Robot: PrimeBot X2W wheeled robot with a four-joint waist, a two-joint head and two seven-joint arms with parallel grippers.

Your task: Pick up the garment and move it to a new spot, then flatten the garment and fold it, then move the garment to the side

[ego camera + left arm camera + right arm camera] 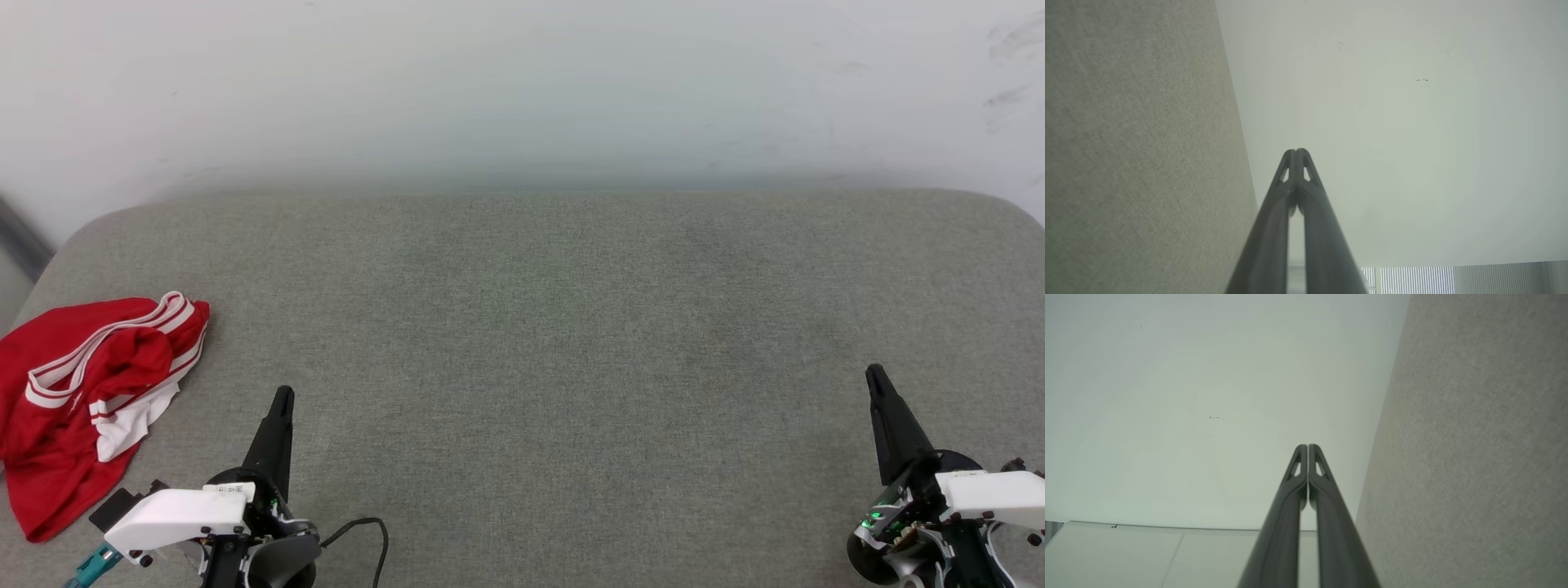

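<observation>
Locate the garment (86, 400) at the lower left of the head view: crumpled in a heap on the grey padded surface (539, 327), mostly red, with striped trim (175, 314) and a white sleeve (135, 420) showing on its right side. Note the left gripper (282, 394) just right of the heap and apart from it, fingers pressed together, pinching nothing. Note the right gripper (875, 372) at the lower right of the frame, well apart from the heap, likewise pressed together and empty.

Treat the step in hand as the first pick-up, not yet begun. Spread the left fingers before approaching. Swing left toward the heap and descend on a raised fold, such as the striped trim at its upper right, rather than on flat cloth. Expect limp fabric to trail and unroll on lifting. Lift clear of the surface before carrying toward the bare centre of the frame. Hold the right gripper ready for a second corner.
</observation>
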